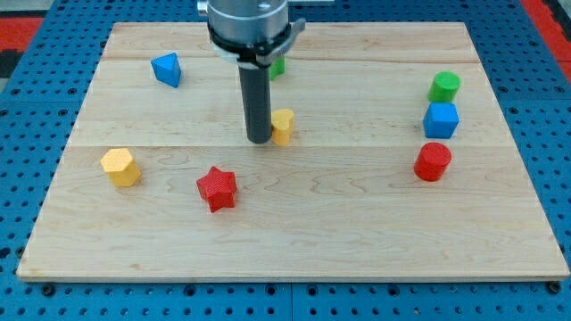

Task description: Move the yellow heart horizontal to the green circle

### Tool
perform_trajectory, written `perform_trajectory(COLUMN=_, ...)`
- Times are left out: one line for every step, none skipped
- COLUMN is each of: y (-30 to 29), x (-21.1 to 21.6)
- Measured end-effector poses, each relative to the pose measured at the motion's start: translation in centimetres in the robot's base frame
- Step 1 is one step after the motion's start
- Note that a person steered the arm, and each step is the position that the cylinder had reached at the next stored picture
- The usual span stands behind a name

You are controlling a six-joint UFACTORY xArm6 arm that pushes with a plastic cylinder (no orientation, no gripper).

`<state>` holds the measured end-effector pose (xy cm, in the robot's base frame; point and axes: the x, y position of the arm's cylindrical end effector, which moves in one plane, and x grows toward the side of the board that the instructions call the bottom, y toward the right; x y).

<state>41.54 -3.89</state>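
The yellow heart (284, 127) lies near the middle of the wooden board, partly hidden by my rod. My tip (259, 140) rests right against the heart's left side. The green circle (444, 86) stands at the view's right, higher up than the heart. A second green block (278, 66) shows just behind the rod near the view's top; its shape is hidden.
A blue cube (441, 119) sits just below the green circle, and a red cylinder (433, 161) below that. A blue triangular block (167, 69) is at the upper left, a yellow hexagon (119, 167) at the left, a red star (217, 187) below the tip.
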Motion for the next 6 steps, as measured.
perform_trajectory(y=2.4, x=-2.9)
perform_trajectory(y=5.9, x=-1.2)
perform_trajectory(y=1.5, x=3.5)
perform_trajectory(y=6.3, x=1.7)
perform_trajectory(y=8.6, x=-2.6)
perform_trajectory(y=8.4, x=-1.1)
